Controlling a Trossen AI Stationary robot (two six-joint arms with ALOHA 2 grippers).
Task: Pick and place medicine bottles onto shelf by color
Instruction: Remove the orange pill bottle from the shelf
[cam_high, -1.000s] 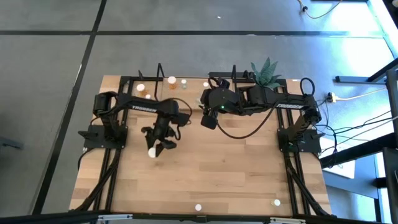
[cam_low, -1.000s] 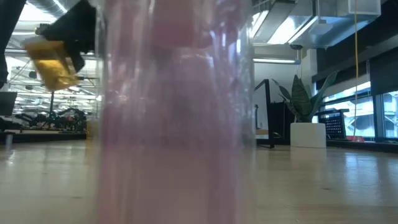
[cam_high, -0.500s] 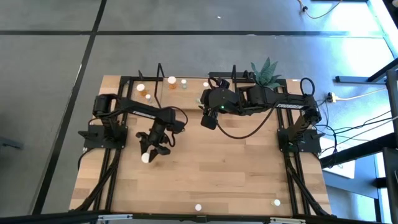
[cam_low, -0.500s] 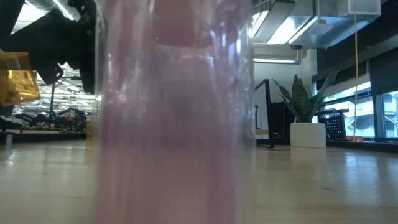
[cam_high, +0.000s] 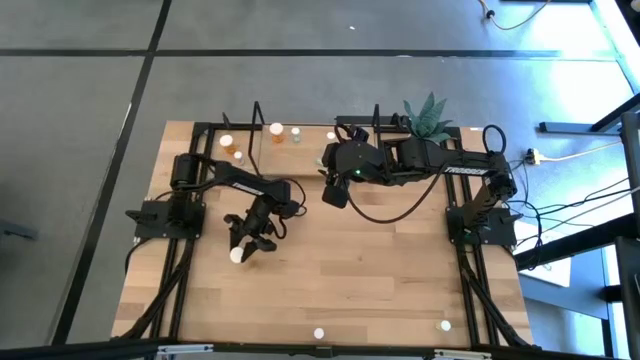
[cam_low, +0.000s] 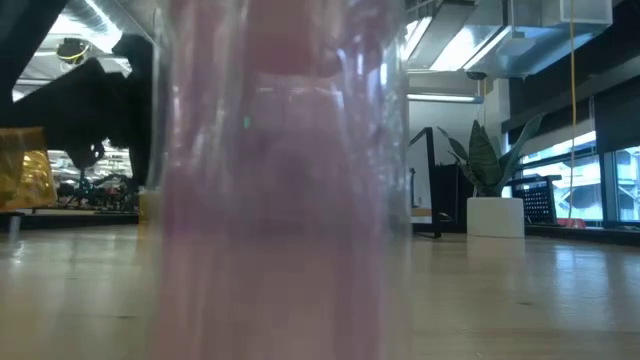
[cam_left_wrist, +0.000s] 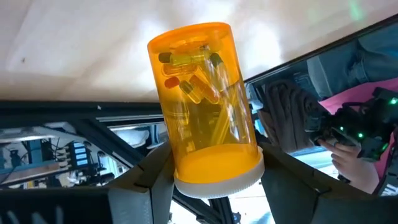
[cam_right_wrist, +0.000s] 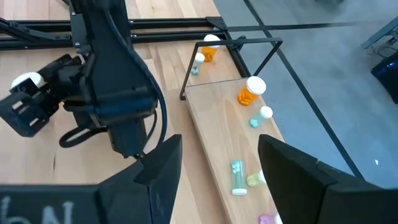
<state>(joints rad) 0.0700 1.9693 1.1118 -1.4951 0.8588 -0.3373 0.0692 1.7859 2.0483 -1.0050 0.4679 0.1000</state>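
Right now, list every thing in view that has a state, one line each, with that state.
left gripper: fingers shut on the orange bottle, raised above the table
orange bottle: capped, held by its cap end, capsules inside
right gripper: fingers open, empty, beside the shelf
shelf: holding several bottles
orange bottle on shelf: standing upright
green bottle on shelf: lying on its side
pink bottle: upright, close against the low camera

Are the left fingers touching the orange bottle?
Touching. The left wrist view shows the orange bottle clamped at its white cap between both dark fingers of the left gripper.
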